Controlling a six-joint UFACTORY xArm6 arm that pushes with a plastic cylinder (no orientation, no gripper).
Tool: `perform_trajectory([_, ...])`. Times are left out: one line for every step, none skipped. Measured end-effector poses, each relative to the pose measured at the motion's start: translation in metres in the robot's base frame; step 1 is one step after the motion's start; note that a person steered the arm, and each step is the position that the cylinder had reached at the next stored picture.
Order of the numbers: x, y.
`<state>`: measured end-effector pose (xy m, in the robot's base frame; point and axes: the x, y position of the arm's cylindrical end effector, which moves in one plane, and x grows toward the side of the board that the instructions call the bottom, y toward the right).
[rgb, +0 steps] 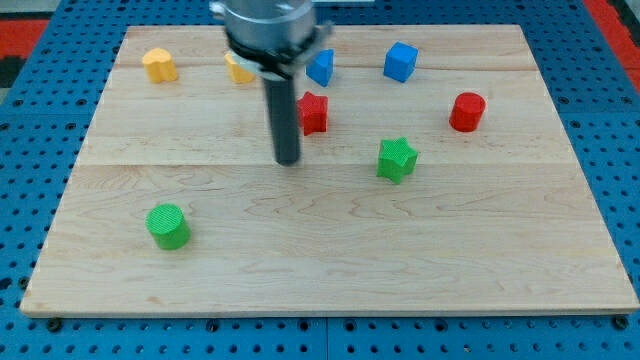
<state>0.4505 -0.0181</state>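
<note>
My tip rests on the wooden board, a little left of and below a red block, which is the nearest block. It does not touch that block. A green star block lies to the tip's right. A blue block sits above the red one, partly behind the arm. A yellow block is partly hidden by the arm at the view's top.
A green cylinder stands at the lower left. A yellow block sits at the upper left, a blue cube at the upper middle right, and a red cylinder at the right. Blue pegboard surrounds the board.
</note>
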Motion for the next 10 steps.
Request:
perform_trajectory([0.021, 0.070])
perform_trajectory([0.019, 0.126])
perform_trajectory([-0.022, 0.134])
perform_trajectory([-0.052, 0.134])
perform_trajectory([-0.003, 0.147])
perform_trajectory([-0.008, 0.110])
perform_trajectory([-0.036, 0.094])
perform_trajectory([-0.075, 0.113])
perform_trajectory([-0.097, 0.138])
perform_trajectory([-0.080, 0.113])
